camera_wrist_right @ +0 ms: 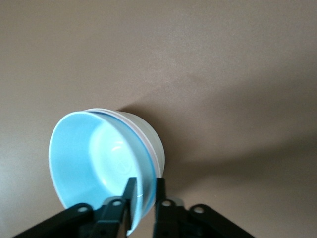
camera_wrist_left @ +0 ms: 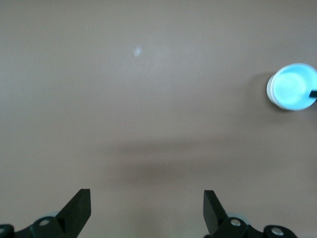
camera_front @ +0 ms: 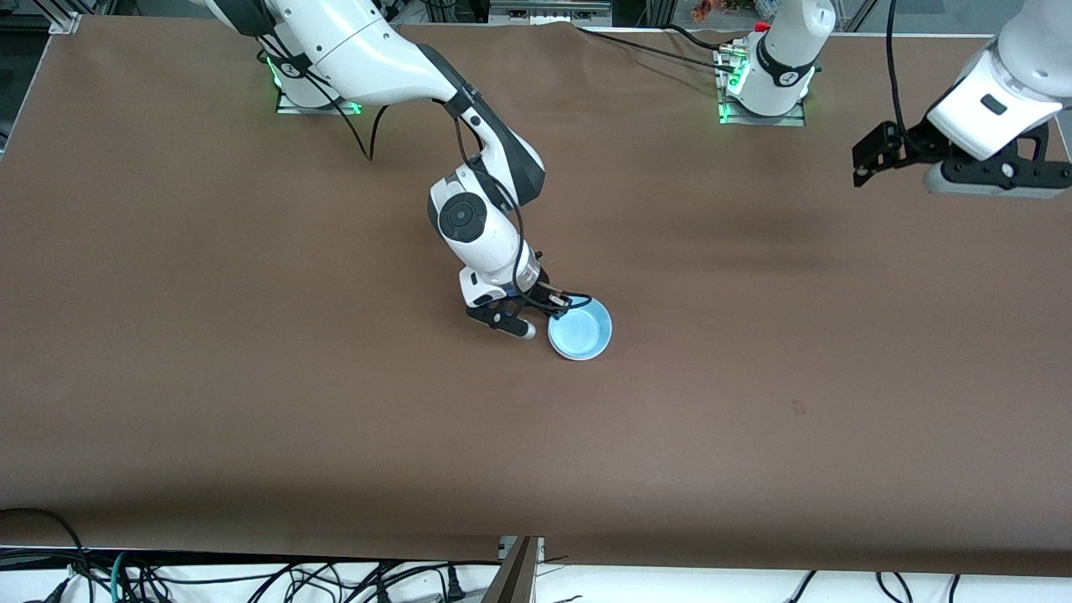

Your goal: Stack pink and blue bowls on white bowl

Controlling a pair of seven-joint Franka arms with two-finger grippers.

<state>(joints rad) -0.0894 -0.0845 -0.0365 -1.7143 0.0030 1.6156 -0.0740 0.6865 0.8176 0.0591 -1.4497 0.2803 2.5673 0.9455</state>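
So right now the small round sky-blue plastic bowl (camera_front: 579, 330) is sitting on the brown table cover (camera_front: 251, 377) around the middle, nested on top of the other bowls. From the right wrist view you can see a thin pink rim (camera_wrist_right: 132, 130) of the pale pink plastic bowl peeking out just under the blue one, and under that the outer wall of the plain white plastic bowl (camera_wrist_right: 148, 136). From the front camera it's basically just the blue bowl you see, the other two are hidden under it.

The right gripper (camera_wrist_right: 143, 191) is down at the stack, at the edge toward the right arm's end of the table. Its fingers (camera_wrist_right: 130, 193) straddle the blue bowl's rim, one inside and one outside. The gap between them looks narrow, but I honestly can't tell if they're pinching the rim or just loose around it.

The left gripper (camera_wrist_left: 147, 208) is up in the air over the left arm's end of the table, well apart from the stack, on the move. Its fingers (camera_wrist_left: 79, 208) are spread wide with nothing between them, only bare table cover under it.
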